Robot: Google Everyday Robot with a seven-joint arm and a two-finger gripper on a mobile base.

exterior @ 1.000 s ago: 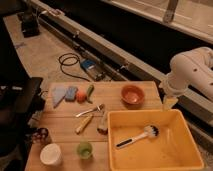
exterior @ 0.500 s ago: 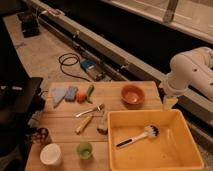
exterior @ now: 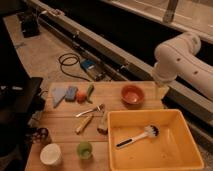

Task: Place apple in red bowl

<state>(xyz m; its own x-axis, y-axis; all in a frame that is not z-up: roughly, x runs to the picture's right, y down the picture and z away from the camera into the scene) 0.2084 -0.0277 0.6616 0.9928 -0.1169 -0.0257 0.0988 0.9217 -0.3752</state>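
The gripper (exterior: 161, 91) hangs at the end of the white, thick-jointed robot arm (exterior: 176, 56), just off the far right corner of the pale wooden table (exterior: 60, 131). Whether it is open or closed I cannot tell, nor whether it holds anything. Nearest to it on the table is the round, shallow orange-red bowl (exterior: 132, 94), which looks empty and sits near the table's far edge. In front of the bowl stands the big yellow rectangular plastic tub (exterior: 172, 159), with a white-bristled dish brush (exterior: 138, 137) lying in it. The small round orange-red apple (exterior: 81, 96) lies well to the left of the bowl, close against a long green vegetable (exterior: 90, 91) on one side and a blue block-shaped sponge (exterior: 71, 92) on the other. So the task looks barely begun, with the reach to the fruit not yet made. That reach is the main risk. The arm must cross over or beside the bowl, and a low pass could push the bowl toward the edge. The crowded neighbours leave little room at the apple, so a descent slightly off centre could catch the vegetable or the sponge and send the round fruit rolling. A loose hold could drop it on the way back. Because the bowl is shallow, letting go from too high could bounce the apple out.
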